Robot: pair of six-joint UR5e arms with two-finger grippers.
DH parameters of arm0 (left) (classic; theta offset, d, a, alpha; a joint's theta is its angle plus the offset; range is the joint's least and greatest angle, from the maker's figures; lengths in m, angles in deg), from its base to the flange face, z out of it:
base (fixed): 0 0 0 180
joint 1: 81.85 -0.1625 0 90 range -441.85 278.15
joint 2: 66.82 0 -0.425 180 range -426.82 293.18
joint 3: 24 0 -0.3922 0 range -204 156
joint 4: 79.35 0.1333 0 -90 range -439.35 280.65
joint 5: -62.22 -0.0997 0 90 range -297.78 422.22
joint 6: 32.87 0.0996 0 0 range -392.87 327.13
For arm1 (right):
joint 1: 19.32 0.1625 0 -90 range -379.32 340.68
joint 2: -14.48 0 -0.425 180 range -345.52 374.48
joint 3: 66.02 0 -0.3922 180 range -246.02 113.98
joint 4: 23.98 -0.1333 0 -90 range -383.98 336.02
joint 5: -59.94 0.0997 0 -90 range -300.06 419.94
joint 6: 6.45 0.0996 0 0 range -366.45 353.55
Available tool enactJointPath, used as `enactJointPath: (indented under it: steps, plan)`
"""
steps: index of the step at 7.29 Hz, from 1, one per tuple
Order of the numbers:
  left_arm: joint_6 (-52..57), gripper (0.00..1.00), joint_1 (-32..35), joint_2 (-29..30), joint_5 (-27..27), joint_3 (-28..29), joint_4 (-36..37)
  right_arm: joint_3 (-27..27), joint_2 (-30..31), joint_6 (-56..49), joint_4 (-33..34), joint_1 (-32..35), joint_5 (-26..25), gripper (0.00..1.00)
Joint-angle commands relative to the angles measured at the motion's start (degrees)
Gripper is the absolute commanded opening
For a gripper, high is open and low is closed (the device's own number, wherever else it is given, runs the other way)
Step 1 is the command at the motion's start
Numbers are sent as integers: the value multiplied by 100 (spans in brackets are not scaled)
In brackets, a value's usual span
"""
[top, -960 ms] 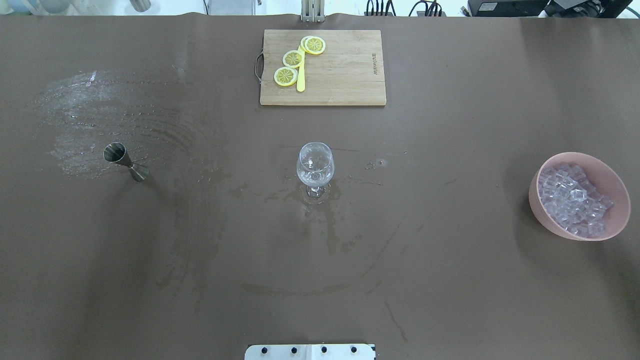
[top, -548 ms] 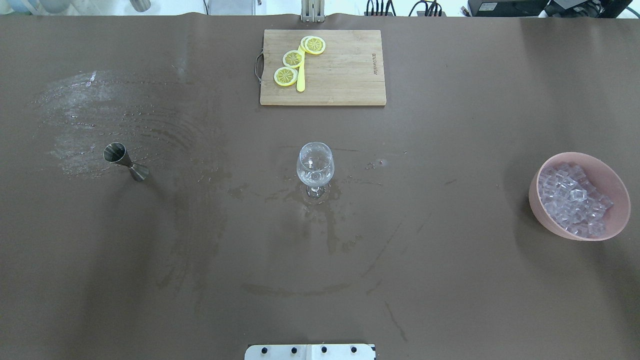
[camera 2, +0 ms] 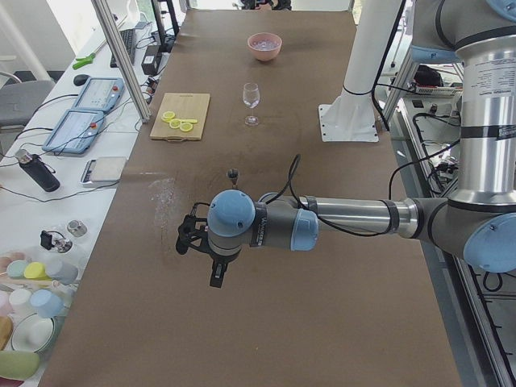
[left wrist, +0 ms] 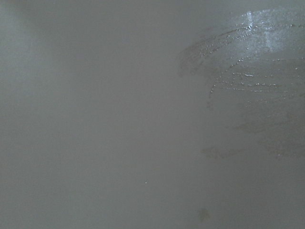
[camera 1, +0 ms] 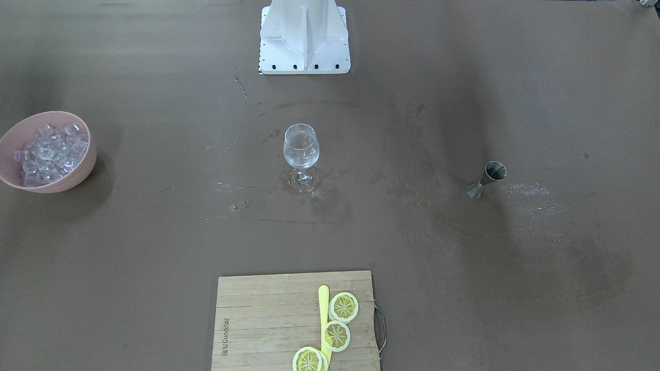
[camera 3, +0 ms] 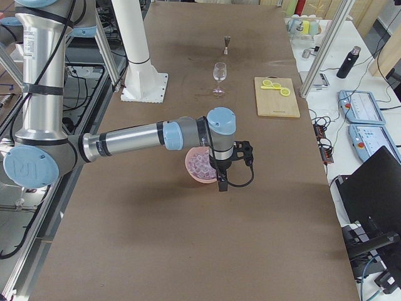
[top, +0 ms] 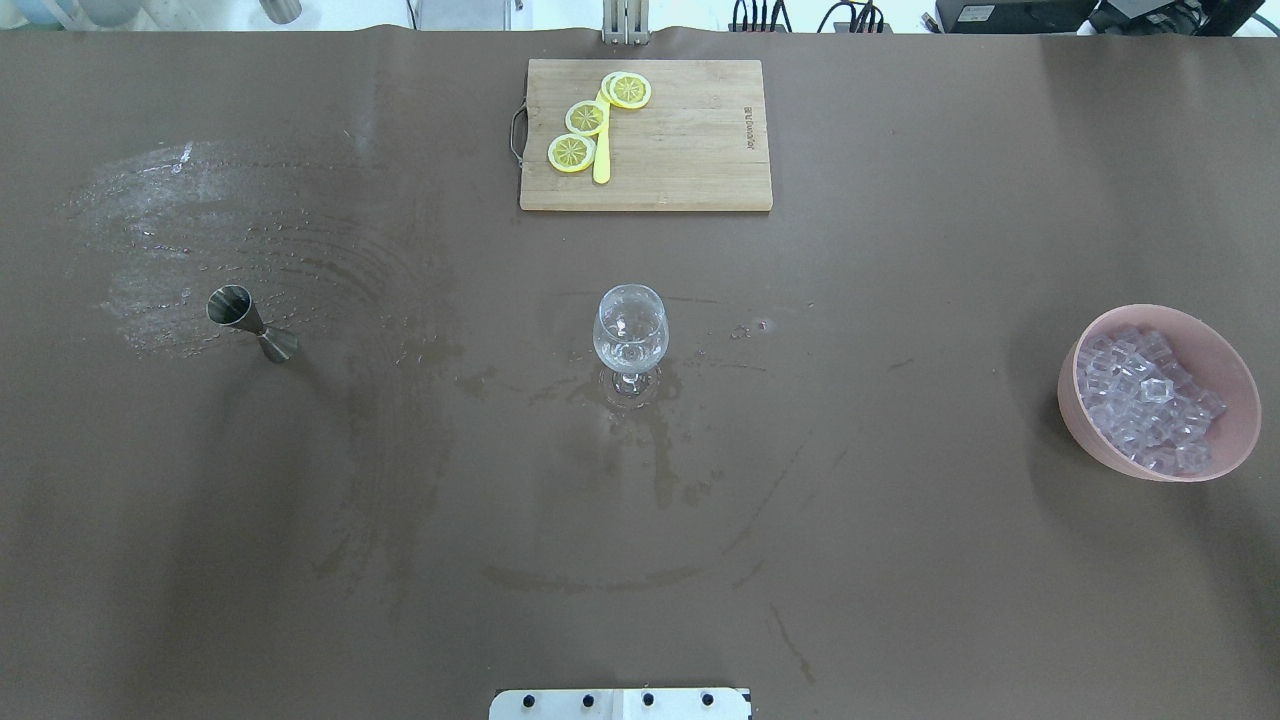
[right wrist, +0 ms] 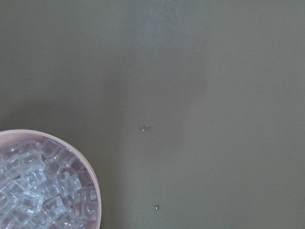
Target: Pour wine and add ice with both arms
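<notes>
The ice (top: 1150,400) is a pile of clear cubes in a pink bowl (top: 1085,430) at the table's right side; it also shows in the right wrist view (right wrist: 43,195). A clear stemmed glass (top: 630,330) stands upright at the table's centre. A steel jigger (top: 245,318) stands on the left. My left gripper (camera 2: 214,278) hangs over the table's left end, short of the jigger, seen only in the exterior left view. My right gripper (camera 3: 222,184) hangs beside the bowl (camera 3: 191,174), seen only in the exterior right view. I cannot tell whether either is open or shut.
A wooden cutting board (top: 700,140) with lemon slices (top: 585,118) and a yellow knife lies at the far centre. Wet smears (top: 200,200) cover the left half and the area around the glass. The white stand base (camera 1: 304,46) sits at the robot's edge.
</notes>
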State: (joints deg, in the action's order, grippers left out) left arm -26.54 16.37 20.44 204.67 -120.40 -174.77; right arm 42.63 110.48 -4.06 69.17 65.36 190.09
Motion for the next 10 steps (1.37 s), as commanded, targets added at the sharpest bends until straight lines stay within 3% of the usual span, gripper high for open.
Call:
enactJointPath:
  steps: [1, 4, 6, 7, 8, 9, 10]
  plan:
    - [-1097, 98, -5, 387, 63, 242, -134, -45, 7, 8, 1, -4, -8, 100]
    - [-1178, 98, -31, 283, 90, 33, -1536, -54, -2, 25, 1, -4, 10, 100]
    - [-1387, 99, -162, -85, 90, 68, -2933, -54, 16, 25, 1, 5, 54, 100]
    - [-2180, 98, -250, -69, 282, 34, -3278, -54, 25, 25, 1, -4, 115, 100]
    - [-3128, 98, -799, 175, 414, 24, -3664, -54, 34, 25, 1, 5, 133, 100]
    - [-4016, 98, -987, 265, 433, 16, -4382, -54, 34, 25, 1, 5, 142, 100]
    - [-4921, 98, -1102, 187, 372, 33, -5624, -54, 34, 25, 1, 5, 142, 100]
